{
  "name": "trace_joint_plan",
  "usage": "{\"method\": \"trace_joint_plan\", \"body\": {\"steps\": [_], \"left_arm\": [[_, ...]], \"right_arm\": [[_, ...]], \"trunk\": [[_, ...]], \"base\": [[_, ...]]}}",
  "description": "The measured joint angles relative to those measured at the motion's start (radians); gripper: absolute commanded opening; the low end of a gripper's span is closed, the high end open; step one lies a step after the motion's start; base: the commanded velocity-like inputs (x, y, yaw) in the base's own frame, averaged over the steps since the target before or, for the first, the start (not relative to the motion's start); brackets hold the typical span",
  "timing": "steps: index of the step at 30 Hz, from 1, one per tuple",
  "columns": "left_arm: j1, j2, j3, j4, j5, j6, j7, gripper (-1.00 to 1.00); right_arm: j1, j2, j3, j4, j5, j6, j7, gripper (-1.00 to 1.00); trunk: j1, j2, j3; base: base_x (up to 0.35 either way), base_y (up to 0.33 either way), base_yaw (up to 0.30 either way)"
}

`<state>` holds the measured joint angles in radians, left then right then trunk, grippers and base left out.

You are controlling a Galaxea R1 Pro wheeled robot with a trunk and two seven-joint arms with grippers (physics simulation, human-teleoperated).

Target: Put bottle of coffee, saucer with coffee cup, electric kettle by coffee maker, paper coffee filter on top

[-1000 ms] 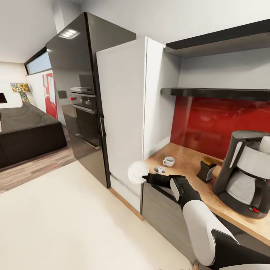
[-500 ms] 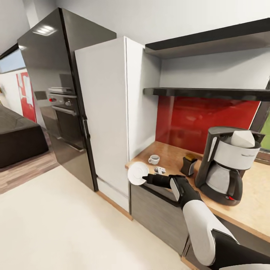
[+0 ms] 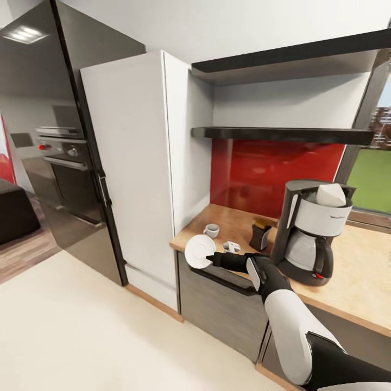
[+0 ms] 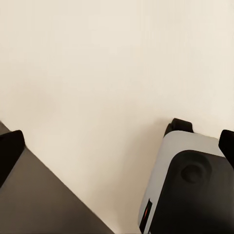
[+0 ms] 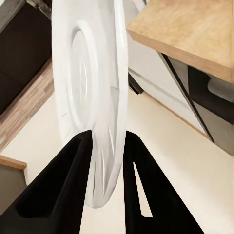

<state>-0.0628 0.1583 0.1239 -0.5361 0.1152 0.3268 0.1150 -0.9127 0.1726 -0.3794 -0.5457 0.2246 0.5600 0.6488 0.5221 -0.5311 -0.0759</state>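
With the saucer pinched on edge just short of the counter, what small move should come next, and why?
Probably carry the right pincer forward over the countertop toward the coffee maker, then level it. The saucer is clamped on its rim, standing upright at the counter's near corner, while the coffee cup waits on bare wood just beyond.
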Motion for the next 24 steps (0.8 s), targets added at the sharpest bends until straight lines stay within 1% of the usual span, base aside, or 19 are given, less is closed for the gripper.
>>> {"method": "trace_joint_plan", "body": {"steps": [8,15,18,24], "left_arm": [[0.0,0.0,0.0,0.0,0.0,0.0,0.0,1.0],[0.0,-0.001,0.0,0.0,0.0,0.0,0.0,1.0],[0.0,0.001,0.0,0.0,0.0,-0.001,0.0,1.0],[0.0,0.001,0.0,0.002,0.0,-0.001,0.0,1.0]], "right_arm": [[0.0,0.0,0.0,0.003,0.0,0.0,0.001,-1.0],[0.0,0.0,0.0,0.004,0.0,0.0,0.0,-1.0],[0.0,0.0,0.0,0.004,0.0,0.0,0.0,-1.0],[0.0,0.0,0.0,0.004,0.0,0.001,0.0,-1.0]], "trunk": [[0.0,0.0,-0.005],[0.0,0.0,-0.007],[0.0,0.0,-0.007],[0.0,0.0,-0.007]], "base": [[0.116,0.297,-0.234],[0.144,0.271,-0.077],[0.097,0.091,-0.221],[0.023,0.012,-0.261]]}}
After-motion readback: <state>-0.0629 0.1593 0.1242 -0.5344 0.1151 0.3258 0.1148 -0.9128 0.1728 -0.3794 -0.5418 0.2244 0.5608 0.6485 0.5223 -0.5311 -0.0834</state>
